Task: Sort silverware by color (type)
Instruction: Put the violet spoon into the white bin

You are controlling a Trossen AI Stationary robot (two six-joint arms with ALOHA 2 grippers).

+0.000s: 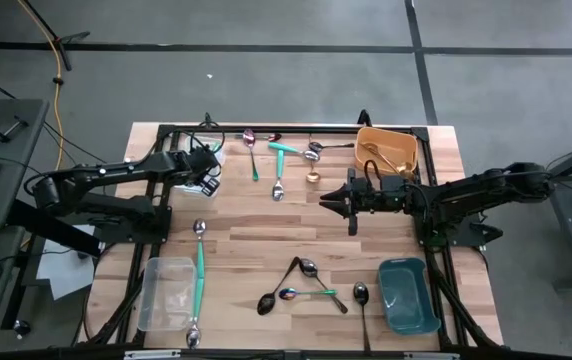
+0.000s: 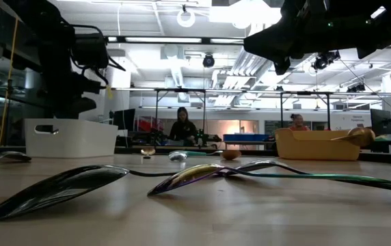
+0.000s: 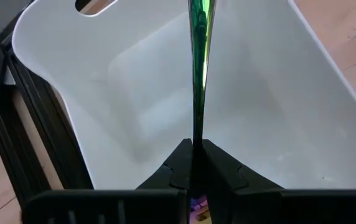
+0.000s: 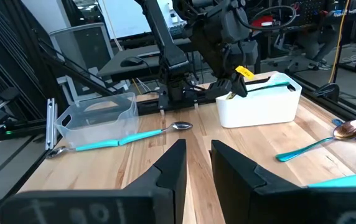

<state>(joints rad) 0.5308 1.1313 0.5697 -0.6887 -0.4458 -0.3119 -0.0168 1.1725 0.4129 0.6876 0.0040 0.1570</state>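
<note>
Your left end effector (image 3: 196,163) pinches the iridescent spoon (image 3: 198,74) over the white bin (image 3: 277,112), poised for release there, while your right end effector (image 4: 198,163) waits empty, slightly parted, above the bench (image 1: 266,235).

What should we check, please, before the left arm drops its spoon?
1. Left gripper grips the rainbow spoon, jaws shut on its handle: ok.
2. Spoon hangs over the white bin: ok.
3. Spoon's bowl end is inside the bin walls: cannot tell, out of view.
4. Bin floor below is bare where visible: ok.
5. Right gripper is empty and away from the bin: ok.
</note>
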